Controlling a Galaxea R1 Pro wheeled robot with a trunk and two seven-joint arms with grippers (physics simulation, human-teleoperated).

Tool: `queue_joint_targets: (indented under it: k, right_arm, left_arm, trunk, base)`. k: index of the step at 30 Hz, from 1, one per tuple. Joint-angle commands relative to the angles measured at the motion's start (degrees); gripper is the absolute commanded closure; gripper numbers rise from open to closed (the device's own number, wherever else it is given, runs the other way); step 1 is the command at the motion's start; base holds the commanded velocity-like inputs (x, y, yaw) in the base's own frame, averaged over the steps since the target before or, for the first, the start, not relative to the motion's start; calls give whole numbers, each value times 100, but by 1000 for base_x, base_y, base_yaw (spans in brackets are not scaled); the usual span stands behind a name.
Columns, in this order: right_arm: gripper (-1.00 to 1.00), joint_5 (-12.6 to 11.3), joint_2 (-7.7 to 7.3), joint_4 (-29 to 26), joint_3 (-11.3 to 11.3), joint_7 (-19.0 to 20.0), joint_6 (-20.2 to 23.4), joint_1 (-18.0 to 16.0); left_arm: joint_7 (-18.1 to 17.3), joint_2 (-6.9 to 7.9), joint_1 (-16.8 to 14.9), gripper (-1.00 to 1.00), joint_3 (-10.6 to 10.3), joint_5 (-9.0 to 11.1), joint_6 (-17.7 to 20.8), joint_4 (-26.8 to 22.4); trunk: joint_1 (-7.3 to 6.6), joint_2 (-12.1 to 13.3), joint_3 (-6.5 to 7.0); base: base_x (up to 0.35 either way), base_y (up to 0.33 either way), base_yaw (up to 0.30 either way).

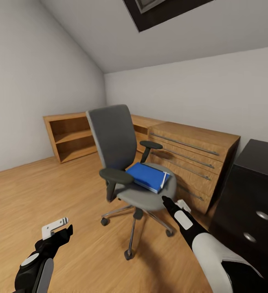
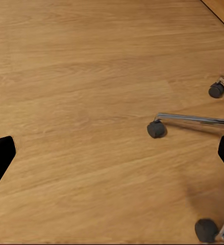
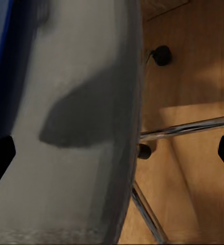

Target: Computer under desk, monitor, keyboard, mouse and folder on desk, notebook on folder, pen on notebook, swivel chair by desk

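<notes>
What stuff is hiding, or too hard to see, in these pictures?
- Desk: head view, cut off by the right edge; its top barely shows.
- Folder: right wrist view shows just a blurry blue strip at the picture's edge.
- Chair: left wrist view cuts off all but its wheels and chrome legs.
- Right gripper: head view, seen from behind, so open or shut is unclear.

Floor [image 1: 69,191]: bare wood, open left of and before the swivel chair [image 1: 121,162].
Seat access: open from the front edge; black armrests [image 1: 116,176] flank both sides.
Right flank: wood drawer cabinet [image 1: 191,158] and black drawer unit [image 1: 252,195] stand close, leaving a narrow gap.
Low level: chrome legs and castors [image 2: 156,128] spread across the floor.
</notes>
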Motion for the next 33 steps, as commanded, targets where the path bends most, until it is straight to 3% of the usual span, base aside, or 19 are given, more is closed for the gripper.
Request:
queue_joint_targets:
  k: [1,7,13,17,20,27,33]
  right_arm:
    - [-100,-51,4,31,-9,-33,6,3]
    - [-100,-43,27,24,8,-26,-3,4]
    - [-100,-30,60,23,36,19,-22,10]
    - [-100,-5,71,37,43,473,-16,11]
    - [-100,2,88,49,43,607,-8,13]
    - [-100,10,210,64,44,708,11,23]
    - [-100,17,428,132,63,714,37,43]
  left_arm:
    - [39,-3,-4,-100,2,61,22,-8]
    - [39,-2,-4,-100,-15,63,27,-1]
    - [39,22,-4,-100,-189,61,23,9]
    - [43,24,-4,-100,-197,61,23,18]
    - [43,24,-4,-100,-198,61,22,18]
    - [42,24,-4,-100,-200,61,22,19]
    - [47,24,-4,-100,-200,61,14,19]
  trunk:
    - [-3,-2,-7]
    - [-3,-2,-7]
    - [-3,-2,-7]
    - [-3,-2,-7]
    - [-3,-2,-7]
    - [-3,-2,-7]
    - [-3,-2,-7]
  base:
    - [-223,0,0]
    - [-153,0,0]
    - [-111,0,0]
    - [-4,0,0]
    - [-1,0,0]
    - [0,0,0]
    - [0,0,0]
